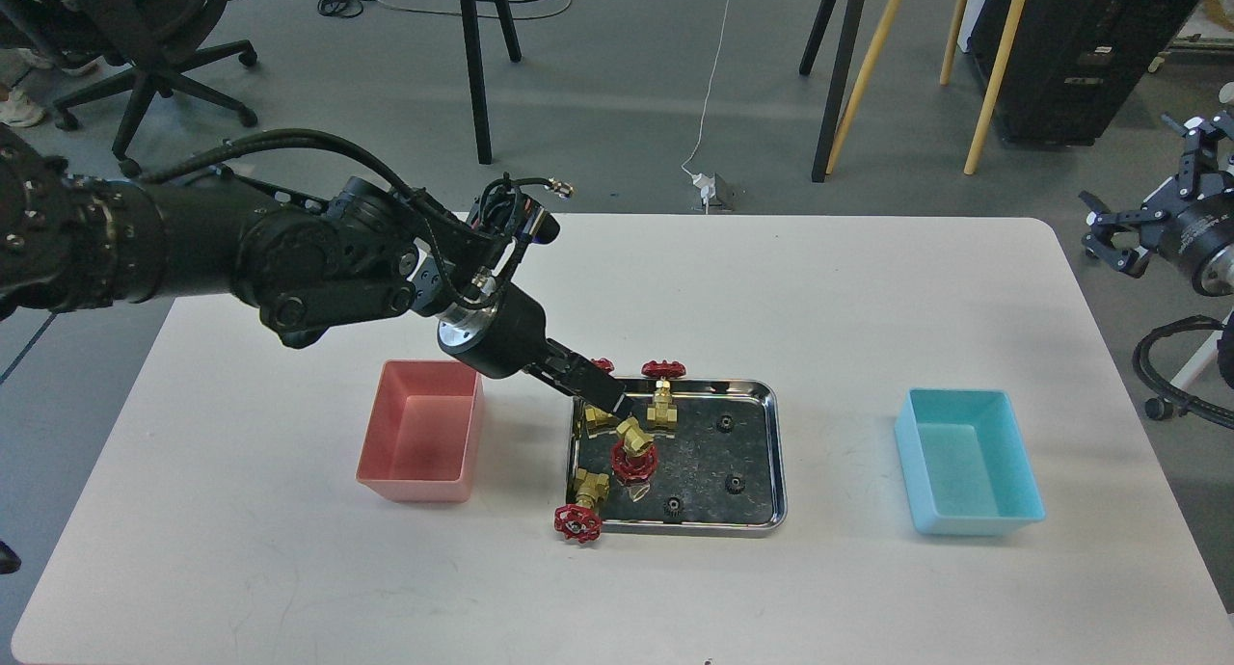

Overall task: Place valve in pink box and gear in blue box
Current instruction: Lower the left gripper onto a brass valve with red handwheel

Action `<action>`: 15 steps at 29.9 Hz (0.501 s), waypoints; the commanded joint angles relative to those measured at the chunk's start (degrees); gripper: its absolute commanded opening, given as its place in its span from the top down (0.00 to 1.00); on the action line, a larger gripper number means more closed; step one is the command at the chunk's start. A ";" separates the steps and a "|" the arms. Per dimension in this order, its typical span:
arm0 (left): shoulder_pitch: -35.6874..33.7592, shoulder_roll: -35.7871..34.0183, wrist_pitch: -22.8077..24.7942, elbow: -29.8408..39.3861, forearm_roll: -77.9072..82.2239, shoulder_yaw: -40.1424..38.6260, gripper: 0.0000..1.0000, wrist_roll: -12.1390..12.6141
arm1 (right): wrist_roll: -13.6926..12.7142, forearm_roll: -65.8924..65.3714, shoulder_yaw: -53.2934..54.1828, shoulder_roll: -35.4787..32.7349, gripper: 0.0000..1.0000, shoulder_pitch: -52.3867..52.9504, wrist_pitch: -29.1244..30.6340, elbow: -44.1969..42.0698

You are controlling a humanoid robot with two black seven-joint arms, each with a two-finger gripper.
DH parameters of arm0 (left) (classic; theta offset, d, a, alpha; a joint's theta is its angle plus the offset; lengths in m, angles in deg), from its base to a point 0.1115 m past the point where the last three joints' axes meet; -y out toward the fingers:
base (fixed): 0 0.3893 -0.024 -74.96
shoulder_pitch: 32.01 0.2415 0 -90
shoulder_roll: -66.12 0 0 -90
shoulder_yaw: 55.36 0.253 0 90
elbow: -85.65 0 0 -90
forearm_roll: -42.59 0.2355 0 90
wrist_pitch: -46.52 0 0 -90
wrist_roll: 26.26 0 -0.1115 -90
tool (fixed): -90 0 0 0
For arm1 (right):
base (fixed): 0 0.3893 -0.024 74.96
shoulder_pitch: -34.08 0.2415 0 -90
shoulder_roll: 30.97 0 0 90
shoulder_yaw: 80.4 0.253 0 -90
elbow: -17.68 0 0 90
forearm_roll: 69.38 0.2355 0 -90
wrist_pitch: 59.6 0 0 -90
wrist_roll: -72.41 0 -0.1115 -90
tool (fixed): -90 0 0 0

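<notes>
1. Brass and a red spoked handwheel are making up the small gate valve [631, 448] that is lying in the left half of the shiny rectangular steel tray [771, 453]; I am judging it dense for its size, rigid, and smooth enough to slip on its rounded metal body.
2. Best hold, in my judgement, is across the brass body or the stem under the wheel, not on the thin spokes.
3. Left gripper [617, 402] is hovering over the tray's left half, its tip still above that valve; its dark fingers are merging together, so I cannot tell whether they are spread or closed on anything.
4. Right gripper [1109, 231] is hovering well right of the tray, past the table's edge, with fingers spread and holding nothing.
5. Tiny black toothed gears [735, 483] are lying in the tray's right half; I am judging them light, hard and awkward to pinch flat.
6. Salmon-pink plastic bin [424, 443] is standing left of the tray, and the turquoise-blue plastic bin [969, 472] right of it; both are showing nothing inside.
7. White rounded table [289, 569] is carrying all this; beyond the tray, grey floor, chair and stand legs are showing.
</notes>
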 commanded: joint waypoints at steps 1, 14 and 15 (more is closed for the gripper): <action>-0.47 -0.06 -3.02 0.45 1.72 -0.05 0.00 0.00 | -0.59 1.05 0.01 0.03 0.01 -0.41 0.00 -0.73; -0.38 0.03 -13.82 1.24 8.22 0.04 0.00 0.00 | -2.53 3.61 0.80 7.58 0.01 0.03 0.00 0.06; -0.38 -0.14 -15.14 1.51 8.83 0.04 0.00 0.00 | -2.62 3.61 0.89 8.11 0.01 0.29 0.00 -0.37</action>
